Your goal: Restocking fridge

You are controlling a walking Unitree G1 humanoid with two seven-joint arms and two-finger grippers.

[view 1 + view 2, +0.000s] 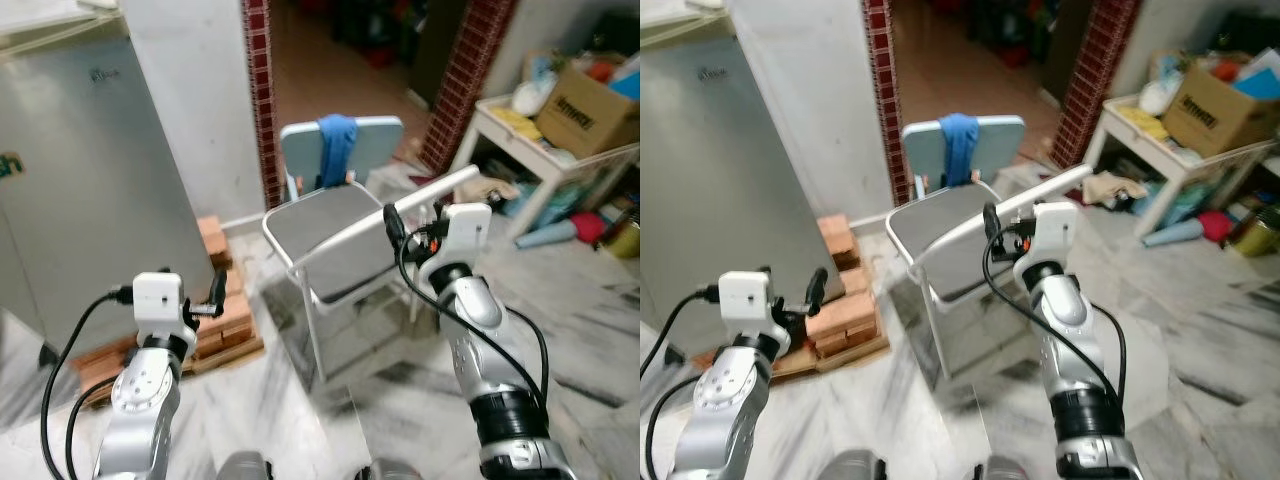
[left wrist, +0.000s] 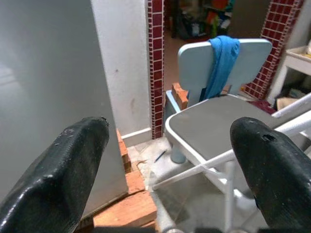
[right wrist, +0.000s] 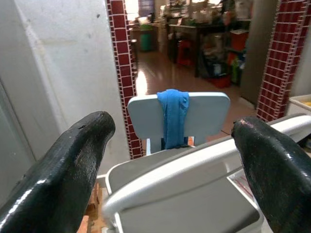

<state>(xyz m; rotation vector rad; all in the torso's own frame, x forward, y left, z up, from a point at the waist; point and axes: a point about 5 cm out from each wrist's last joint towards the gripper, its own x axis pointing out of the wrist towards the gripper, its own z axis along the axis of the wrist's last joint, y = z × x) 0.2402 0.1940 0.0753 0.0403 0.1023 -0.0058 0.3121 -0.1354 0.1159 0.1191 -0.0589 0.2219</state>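
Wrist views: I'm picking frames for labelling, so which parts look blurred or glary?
Left wrist view: black fingers loom soft and out of focus; grey fridge door shows a pale sheen. Right wrist view: fingers glossy with highlights; bright glare on the hallway floor behind the blue cloth.

Floor [image 1: 300, 420] is grey-white marble, pretty streaky. Sitting on it: the fridge [image 1: 70, 170] at the left, with a stack of bricks [image 1: 225, 300] on a wooden board just beside it. A white folding chair [image 1: 335, 250] stands in the middle, seat bare. Right behind it there's a light blue chair [image 1: 340, 145] with a blue cloth [image 1: 337, 145] draped over its back. Off to the right, a white table [image 1: 530, 150] carries a cardboard box [image 1: 585, 105] and some other clutter, more stuff piled underneath it.
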